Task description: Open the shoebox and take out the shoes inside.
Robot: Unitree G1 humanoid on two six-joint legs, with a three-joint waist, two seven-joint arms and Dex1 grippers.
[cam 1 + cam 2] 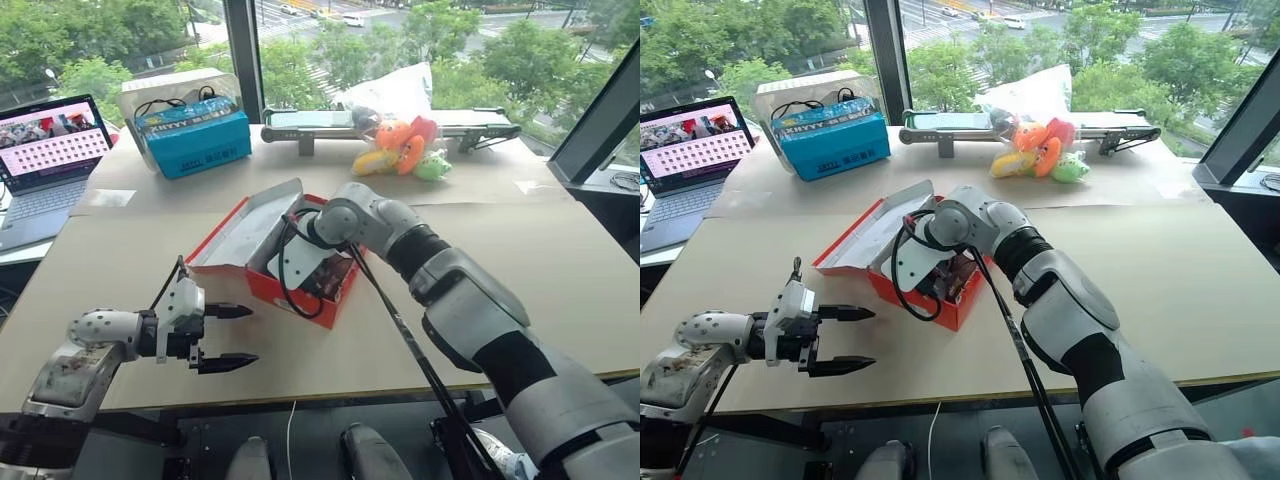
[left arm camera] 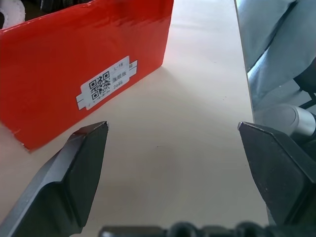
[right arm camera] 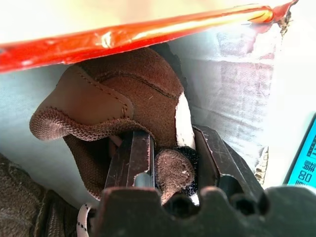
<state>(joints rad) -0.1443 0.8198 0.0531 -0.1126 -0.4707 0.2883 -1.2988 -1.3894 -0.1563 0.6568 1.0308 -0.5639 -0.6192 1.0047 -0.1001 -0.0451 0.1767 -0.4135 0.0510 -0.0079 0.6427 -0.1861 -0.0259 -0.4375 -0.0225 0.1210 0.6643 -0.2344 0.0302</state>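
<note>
The red shoebox (image 1: 300, 297) stands open in the middle of the table, its lid (image 1: 243, 232) folded back to the left. My right gripper (image 3: 172, 148) reaches down into the box and is shut on a strap of a brown shoe (image 3: 133, 94). Part of another brown shoe (image 3: 22, 197) lies beside it. From the head views the shoes (image 1: 958, 272) show as dark shapes behind the box's front wall. My left gripper (image 1: 252, 334) hovers open, left of the box's near corner and a short way from it, pointing at its red end wall (image 2: 74, 59).
A blue box with cables (image 1: 195, 140) and a laptop (image 1: 50, 150) sit at the back left. Colourful plush toys (image 1: 400, 148) in a bag lie at the back, in front of a long metal device (image 1: 320, 122). The table's front edge (image 1: 330, 395) is close.
</note>
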